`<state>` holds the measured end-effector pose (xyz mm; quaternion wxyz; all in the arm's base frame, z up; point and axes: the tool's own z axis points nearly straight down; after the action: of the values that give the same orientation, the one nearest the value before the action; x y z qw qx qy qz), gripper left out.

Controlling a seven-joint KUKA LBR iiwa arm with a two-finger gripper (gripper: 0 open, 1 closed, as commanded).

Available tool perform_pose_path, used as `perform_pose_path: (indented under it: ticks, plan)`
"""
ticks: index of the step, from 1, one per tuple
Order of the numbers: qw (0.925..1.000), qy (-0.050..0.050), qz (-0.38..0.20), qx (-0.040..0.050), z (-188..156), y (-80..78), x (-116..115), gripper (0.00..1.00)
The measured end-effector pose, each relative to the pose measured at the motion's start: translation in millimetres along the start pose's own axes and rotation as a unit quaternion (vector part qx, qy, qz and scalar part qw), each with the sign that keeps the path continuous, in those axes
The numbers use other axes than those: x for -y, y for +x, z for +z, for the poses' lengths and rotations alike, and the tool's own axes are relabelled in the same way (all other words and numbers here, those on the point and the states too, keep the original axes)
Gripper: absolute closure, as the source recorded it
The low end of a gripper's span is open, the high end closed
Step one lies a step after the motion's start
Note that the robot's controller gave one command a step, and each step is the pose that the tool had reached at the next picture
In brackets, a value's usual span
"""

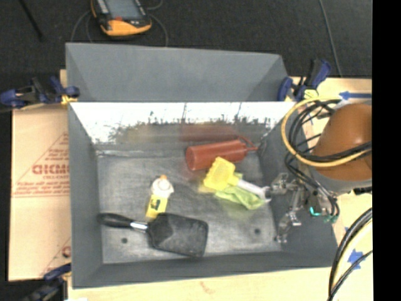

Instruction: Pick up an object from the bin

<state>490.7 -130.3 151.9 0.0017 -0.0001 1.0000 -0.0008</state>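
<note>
While the grey bin [81, 187] sits on tan cardboard, the claw [281, 209] hangs by its right wall.
Whether it is open or closed cannot be told; a yellow-and-green thing with a white stem [235, 190] lies just left of it, near a red tube [213, 154].

One camera looks down on the whole bin [175, 74] from above, somewhat obliquely.

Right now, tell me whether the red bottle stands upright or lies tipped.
Tipped: the red bottle lies on its side at the back of the bin, neck toward the view's right.
</note>
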Motion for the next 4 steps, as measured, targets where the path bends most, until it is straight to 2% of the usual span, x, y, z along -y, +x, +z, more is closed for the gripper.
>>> perform_pose_path:
  ticks: [1, 2, 3, 4]
  plan:
    - [0.9863, -0.001, -0.165, -0.0006, 79, -51.9, -85, 1.0]
    - [0.9862, -0.001, -0.166, -0.0005, 79, -51.9, -85, 1.0]
    - [0.9831, 0.0, -0.183, -0.0008, 68, -100.8, -119, 1.0]
    - [0.9891, -0.001, -0.147, 0.003, 67, -122.6, -142, 1.0]
